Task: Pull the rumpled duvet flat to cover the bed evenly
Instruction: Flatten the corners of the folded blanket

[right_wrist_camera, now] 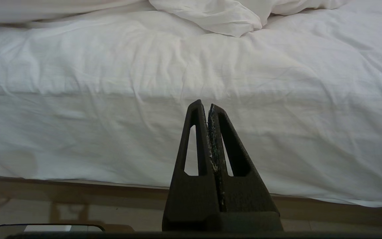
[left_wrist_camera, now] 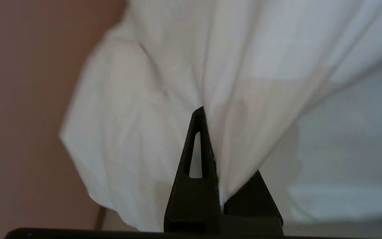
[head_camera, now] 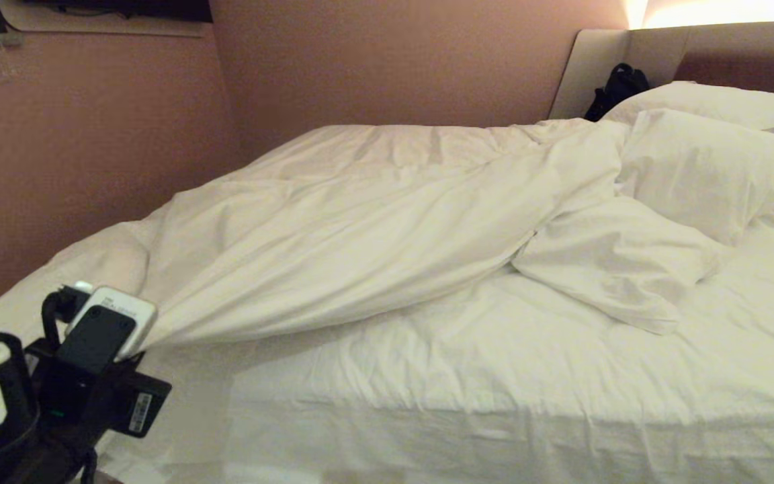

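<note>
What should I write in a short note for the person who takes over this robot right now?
Left gripper: shut on a corner of the duvet, at the bed's near left corner.
Right gripper: shut, empty, parked facing the side of the mattress.
Done: corner gripped, fabric drawn taut.
Left: the duvet lies bunched along the far side; the near sheet is bare. Spread it evenly below the pillows.

The near half of the bed (head_camera: 494, 376) lay bare, with room to reach in. The bunched duvet (head_camera: 360, 228) and pillows (head_camera: 703, 168) blocked the far side and head end.
</note>
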{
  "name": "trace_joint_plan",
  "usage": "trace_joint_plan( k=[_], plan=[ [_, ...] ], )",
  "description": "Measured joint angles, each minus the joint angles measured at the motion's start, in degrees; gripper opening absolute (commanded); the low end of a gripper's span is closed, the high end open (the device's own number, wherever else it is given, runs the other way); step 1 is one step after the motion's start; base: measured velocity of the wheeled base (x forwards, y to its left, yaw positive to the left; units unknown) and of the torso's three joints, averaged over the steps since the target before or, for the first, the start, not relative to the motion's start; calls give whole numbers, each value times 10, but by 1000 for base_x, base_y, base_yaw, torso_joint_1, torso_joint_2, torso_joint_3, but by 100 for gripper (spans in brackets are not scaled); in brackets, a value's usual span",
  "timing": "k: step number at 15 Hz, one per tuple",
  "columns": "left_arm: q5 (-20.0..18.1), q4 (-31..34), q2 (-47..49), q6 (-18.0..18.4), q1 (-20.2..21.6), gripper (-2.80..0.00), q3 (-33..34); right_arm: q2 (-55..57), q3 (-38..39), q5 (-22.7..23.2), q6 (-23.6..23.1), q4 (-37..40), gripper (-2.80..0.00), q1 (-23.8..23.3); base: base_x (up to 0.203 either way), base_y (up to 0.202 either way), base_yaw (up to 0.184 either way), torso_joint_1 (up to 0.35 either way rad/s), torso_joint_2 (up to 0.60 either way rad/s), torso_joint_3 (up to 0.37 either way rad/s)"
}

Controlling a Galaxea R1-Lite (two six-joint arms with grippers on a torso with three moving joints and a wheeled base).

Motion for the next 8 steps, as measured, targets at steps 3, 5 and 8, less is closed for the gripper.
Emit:
trace_joint_plan(
  k=[3,5,8],
  plan=[
    [-34,0,-13,-37,-1,-280,47,0,0,0,0,0,-280,0,0,0,0,0,0,0],
    [-47,0,-22,-42,-2,-280,68,0,0,0,0,0,-280,0,0,0,0,0,0,0],
    [-55,2,-44,-58,-2,-280,92,0,0,0,0,0,-280,0,0,0,0,0,0,0]
  ],
)
